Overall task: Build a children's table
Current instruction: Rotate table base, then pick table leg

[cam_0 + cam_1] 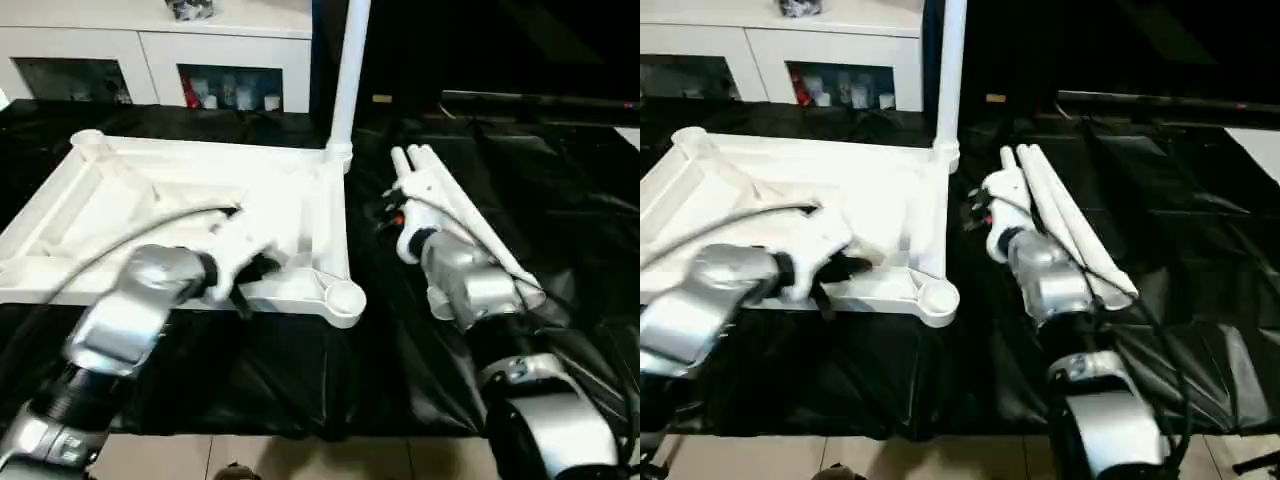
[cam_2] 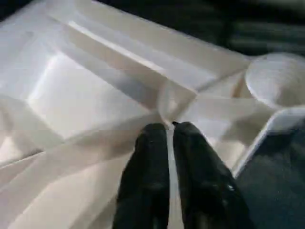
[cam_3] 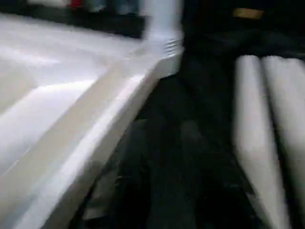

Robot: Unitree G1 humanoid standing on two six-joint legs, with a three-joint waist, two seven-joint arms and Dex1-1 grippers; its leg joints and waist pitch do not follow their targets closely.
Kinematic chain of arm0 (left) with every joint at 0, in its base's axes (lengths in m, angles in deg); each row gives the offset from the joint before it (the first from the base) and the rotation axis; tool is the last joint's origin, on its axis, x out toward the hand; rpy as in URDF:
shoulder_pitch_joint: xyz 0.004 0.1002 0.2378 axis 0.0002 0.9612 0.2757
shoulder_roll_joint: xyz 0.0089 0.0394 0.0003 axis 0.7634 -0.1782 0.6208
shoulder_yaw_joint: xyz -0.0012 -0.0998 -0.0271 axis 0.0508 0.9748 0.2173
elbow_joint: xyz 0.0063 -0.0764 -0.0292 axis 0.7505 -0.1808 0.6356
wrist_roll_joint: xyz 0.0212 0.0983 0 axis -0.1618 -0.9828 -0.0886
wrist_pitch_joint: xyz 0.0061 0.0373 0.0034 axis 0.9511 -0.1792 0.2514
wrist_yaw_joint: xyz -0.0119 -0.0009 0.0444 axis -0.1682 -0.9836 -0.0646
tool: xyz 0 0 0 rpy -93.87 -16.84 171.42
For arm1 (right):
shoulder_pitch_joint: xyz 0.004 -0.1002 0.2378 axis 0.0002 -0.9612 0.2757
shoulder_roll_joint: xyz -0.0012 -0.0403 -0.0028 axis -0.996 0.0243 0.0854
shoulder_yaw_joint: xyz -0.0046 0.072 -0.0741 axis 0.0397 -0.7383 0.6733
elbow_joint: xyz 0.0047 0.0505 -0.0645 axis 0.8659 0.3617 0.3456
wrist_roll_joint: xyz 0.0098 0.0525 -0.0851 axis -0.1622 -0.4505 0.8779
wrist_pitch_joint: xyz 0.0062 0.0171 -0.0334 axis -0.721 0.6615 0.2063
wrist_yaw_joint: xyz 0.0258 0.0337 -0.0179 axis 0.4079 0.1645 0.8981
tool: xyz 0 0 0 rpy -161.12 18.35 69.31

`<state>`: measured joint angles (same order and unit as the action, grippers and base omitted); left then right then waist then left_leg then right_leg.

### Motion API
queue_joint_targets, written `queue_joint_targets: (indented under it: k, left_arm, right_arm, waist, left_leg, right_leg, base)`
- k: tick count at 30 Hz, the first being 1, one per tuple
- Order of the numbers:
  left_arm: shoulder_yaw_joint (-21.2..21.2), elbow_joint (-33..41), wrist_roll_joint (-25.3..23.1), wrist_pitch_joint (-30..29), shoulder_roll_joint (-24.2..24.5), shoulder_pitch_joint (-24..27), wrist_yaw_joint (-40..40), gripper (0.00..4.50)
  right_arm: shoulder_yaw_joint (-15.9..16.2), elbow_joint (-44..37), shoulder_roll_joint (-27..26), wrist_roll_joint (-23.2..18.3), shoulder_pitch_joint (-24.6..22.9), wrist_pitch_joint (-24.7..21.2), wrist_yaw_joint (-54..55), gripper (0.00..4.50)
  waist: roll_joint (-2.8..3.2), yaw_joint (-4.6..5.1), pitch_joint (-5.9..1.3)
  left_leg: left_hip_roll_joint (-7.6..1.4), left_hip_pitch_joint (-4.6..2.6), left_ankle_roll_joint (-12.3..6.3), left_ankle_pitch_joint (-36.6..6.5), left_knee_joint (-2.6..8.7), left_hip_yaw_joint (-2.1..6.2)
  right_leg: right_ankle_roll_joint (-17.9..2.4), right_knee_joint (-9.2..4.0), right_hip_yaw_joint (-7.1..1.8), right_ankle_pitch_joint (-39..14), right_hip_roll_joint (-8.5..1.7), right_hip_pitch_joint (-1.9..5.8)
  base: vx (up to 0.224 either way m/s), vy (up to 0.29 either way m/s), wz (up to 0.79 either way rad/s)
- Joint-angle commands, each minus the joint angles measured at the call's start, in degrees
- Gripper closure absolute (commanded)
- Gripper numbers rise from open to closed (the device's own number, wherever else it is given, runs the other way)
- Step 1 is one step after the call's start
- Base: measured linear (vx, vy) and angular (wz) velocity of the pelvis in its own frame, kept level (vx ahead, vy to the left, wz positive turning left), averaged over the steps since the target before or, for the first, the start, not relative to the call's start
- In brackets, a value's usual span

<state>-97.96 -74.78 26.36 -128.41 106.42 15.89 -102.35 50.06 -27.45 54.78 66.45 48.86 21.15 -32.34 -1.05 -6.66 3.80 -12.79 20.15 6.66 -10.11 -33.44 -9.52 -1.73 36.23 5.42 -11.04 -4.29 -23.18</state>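
The white tabletop (image 1: pixel 120 200) lies upside down on the black cloth, its X ribs facing up. One white tube leg (image 1: pixel 350 70) stands upright in the far right corner socket. The near right socket (image 1: pixel 345 297) is open. My left gripper (image 1: pixel 262 265) is at the tabletop's near edge. In the left wrist view its two black fingers (image 2: pixel 152 148) are shut on a thin white rib (image 2: pixel 169 157). Several loose legs (image 1: pixel 460 210) lie bundled on the cloth to the right. My right gripper (image 1: pixel 388 215) hovers between the tabletop's right edge and those legs.
A white glass-door cabinet (image 1: pixel 150 60) stands behind the work. Wrinkled black cloth (image 1: pixel 300 380) covers the surface, and its front edge drops to a tiled floor (image 1: pixel 300 460). A grey cable (image 1: pixel 120 240) runs across the tabletop to my left wrist.
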Motion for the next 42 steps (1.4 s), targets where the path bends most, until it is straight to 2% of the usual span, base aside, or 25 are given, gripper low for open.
queue_joint_targets:
  k: [1, 4, 6, 7, 8, 12, 15, 17, 21, 25, 33, 36, 40, 42]
  left_arm:
    - [2.1, 1.9, 1.5, -0.2, -1.3, 0.7, 1.9, 3.69]
    - [3.0, 3.0, 2.3, 0.9, -2.2, 1.4, 2.4, 3.58]
    - [4.0, 4.4, 3.7, 1.1, -3.8, 1.6, 2.9, 3.35]
    - [4.3, 4.9, 4.2, 0.9, -4.1, 1.6, 3.1, 3.26]
    - [4.4, 5.9, 5.1, 0.6, -4.4, 1.9, 2.7, 3.26]
    - [3.7, 9.9, 7.6, -0.6, -3.6, 3.8, 0.1, 2.91]
    - [3.2, 11.1, 8.4, -1.6, -3.0, 4.6, -0.8, 2.81]
    - [2.9, 11.6, 8.8, -2.1, -2.8, 4.9, -1.2, 2.58]
    - [1.4, 12.2, 8.7, -1.8, -1.9, 5.0, -1.1, 2.15]
    - [0.7, 12.6, 9.1, -2.1, -1.2, 5.1, -1.7, 2.04]
    - [-0.3, 13.3, 10.0, -2.7, -0.2, 5.1, -2.4, 2.04]
    - [-0.4, 14.0, 11.0, -3.2, 0.1, 5.1, -3.2, 2.04]
    - [-0.3, 16.1, 13.6, -3.8, 0.1, 5.5, -5.2, 2.04]
    - [-0.3, 16.8, 14.5, -4.2, 0.1, 5.7, -5.5, 2.02]
  right_arm:
    - [-2.2, -1.2, 0.6, -1.6, 1.9, -3.2, 2.0, 3.03]
    - [-3.2, -1.1, 0.6, -1.9, 2.2, -4.7, 3.3, 2.79]
    - [-2.2, -1.6, 1.4, -0.2, 2.2, -6.3, 4.5, 2.68]
    - [-1.9, -1.8, 1.6, 0.2, 2.2, -6.7, 4.8, 2.44]
    - [-1.6, -2.0, 1.8, 0.5, 2.1, -7.2, 5.0, 2.44]
    - [-2.0, -2.1, 2.3, 0.4, 2.5, -9.6, 6.3, 2.18]
    - [-2.2, -1.7, 2.5, 0.0, 2.9, -11.8, 6.6, 1.96]
    - [-2.1, -1.7, 2.6, 0.1, 2.9, -12.7, 6.9, 1.81]
    - [0.4, 0.3, 3.2, 3.0, 3.6, -17.0, 8.6, 1.39]
    - [-0.3, 2.2, 3.1, 2.0, 4.5, -21.7, 9.0, 1.36]
    - [-1.8, 6.0, 2.8, 0.7, 5.6, -24.5, 8.7, 1.36]
    - [-2.1, 8.3, 2.8, 0.6, 6.1, -25.6, 8.9, 1.36]
    - [-2.7, 11.1, 2.6, 0.1, 6.3, -26.2, 9.1, 1.36]
    - [-2.9, 12.3, 2.5, -0.1, 6.4, -26.2, 9.1, 1.63]
  waist:
    - [1.03, -0.07, -4.37]
    - [0.98, 0.01, -4.33]
    - [0.6, -0.05, -4.45]
    - [0.66, -0.01, -4.45]
    - [0.48, -0.05, -4.48]
    - [0.26, -0.04, -4.5]
    - [0.44, 0.04, -4.4]
    - [0.43, 0.1, -4.3]
    - [0.5, 0.07, -4.28]
    - [0.56, 0.13, -4.41]
    - [0.63, 0.11, -4.42]
    - [0.6, 0.1, -4.38]
    - [0.56, 0.07, -4.46]
    - [0.63, 0.1, -4.38]
  left_leg:
    - [0.08, -0.17, 1.68, -10.6, 3.63, -0.23]
    - [0.11, -0.01, 1.32, -10.2, 3.64, -0.17]
    - [0.17, 0.09, 1.25, -8.8, 3.53, -0.25]
    - [0.15, 0.12, 1.26, -8.6, 3.51, -0.27]
    - [0.11, 0.13, 1.19, -8.4, 3.5, -0.27]
    - [0.19, 0.26, 0.84, -7.4, 3.41, -0.36]
    - [0.24, 0.18, 0.81, -7.6, 3.4, -0.43]
    - [0.22, 0.12, 1.05, -8.7, 3.47, -0.41]
    - [0.23, 0.06, 1.58, -8.9, 3.5, -0.34]
    - [0.26, 0.07, 1.87, -8.3, 3.44, -0.32]
    - [0.26, 0.06, 2.15, -8.6, 3.39, -0.33]
    - [0.2, 0.1, 2.36, -9.0, 3.41, -0.33]
    - [0.23, 0.12, 2.5, -8.3, 3.28, -0.42]
    - [0.16, 0.07, 2.53, -8.9, 3.32, -0.39]
  right_leg:
    - [-10.1, -3.88, -3.17, -6.9, -3.2, 3.5]
    - [-9.5, -3.98, -3.13, -7.2, -3.2, 3.45]
    - [-9.6, -3.78, -3.13, -6.1, -3.17, 3.54]
    - [-9.7, -3.78, -3.15, -5.8, -3.17, 3.53]
    - [-9.7, -3.75, -3.12, -5.5, -3.22, 3.55]
    - [-9.4, -3.58, -3.17, -4.8, -3.18, 3.62]
    - [-8.9, -3.68, -3.17, -5.6, -3.07, 3.45]
    - [-8.4, -3.89, -3.13, -7.3, -3.06, 3.39]
    - [-7.9, -3.97, -3.11, -8.3, -3.03, 3.36]
    - [-8.1, -3.71, -3.14, -6.5, -2.96, 3.42]
    - [-8.7, -3.58, -3.11, -5.9, -3.0, 3.45]
    - [-8.7, -3.65, -3.1, -6.9, -3.14, 3.46]
    - [-9.2, -3.44, -3.14, -5.6, -3.13, 3.49]
    - [-9.1, -3.53, -3.1, -6.2, -3.13, 3.41]
  base:
    - [0.0, 0.0, 0.0]
    - [0.0, 0.0, 0.0]
    - [0.0, 0.0, 0.0]
    - [0.0, 0.0, 0.0]
    - [0.0, 0.0, 0.0]
    - [0.0, 0.0, 0.0]
    - [0.0, 0.0, 0.0]
    - [0.0, 0.0, 0.0]
    - [0.0, 0.0, 0.0]
    - [0.0, 0.0, 0.0]
    - [0.0, 0.0, 0.0]
    - [0.0, 0.0, 0.0]
    - [0.0, 0.0, 0.0]
    - [0.0, 0.0, 0.0]
